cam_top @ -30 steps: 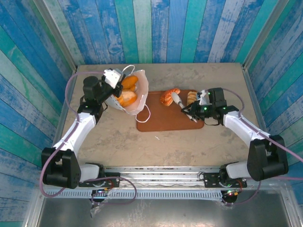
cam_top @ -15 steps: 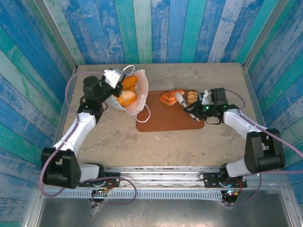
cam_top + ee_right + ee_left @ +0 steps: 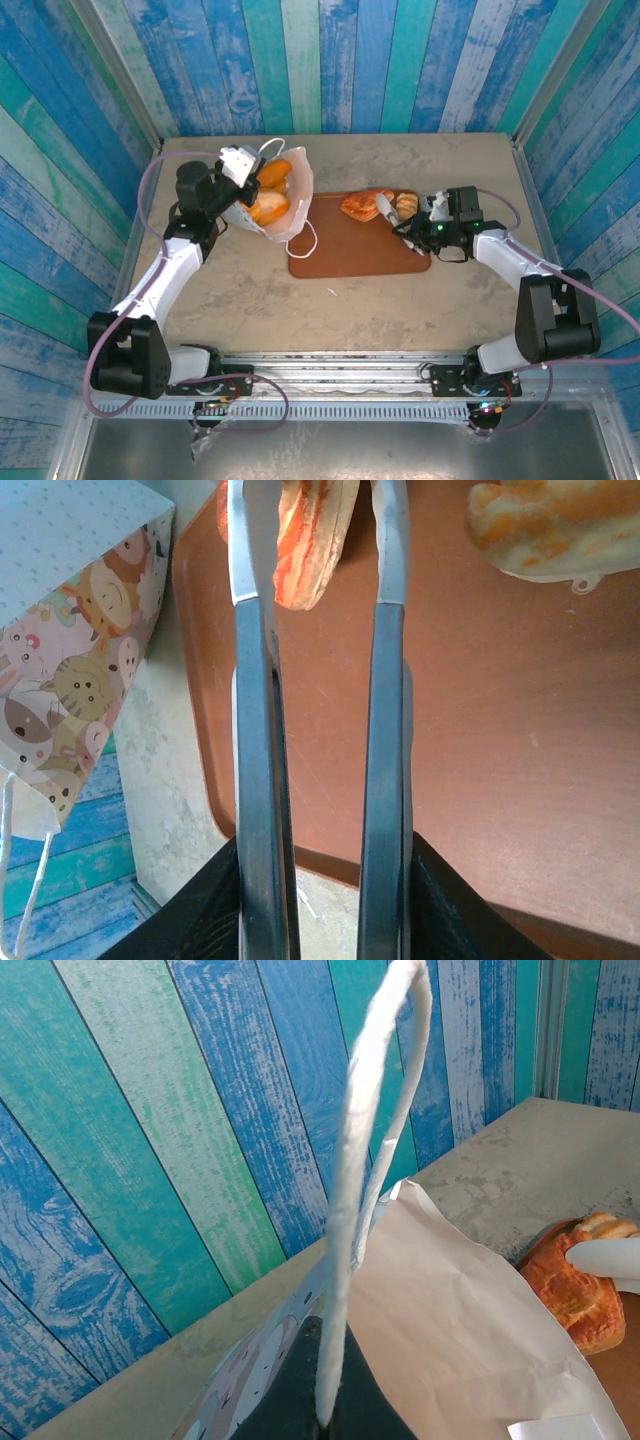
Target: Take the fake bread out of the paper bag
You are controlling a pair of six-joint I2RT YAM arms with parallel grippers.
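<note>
Pastry [image 3: 312, 535] between right fingers [image 3: 385, 680], on tray [image 3: 500, 760]

bag mouth: paper bag [image 3: 295, 200] opens upward; two loaves [image 3: 271, 208] nearly fill it, left gripper [image 3: 236, 164] clamps its left rim.
tray near half: tray [image 3: 350, 258] bare, free to pass.
tray far edge: two pastries [image 3: 358, 206] and right gripper [image 3: 385, 210], jaws slightly apart, stand here.
table front: table [image 3: 260, 300] bare, wide room.
</note>
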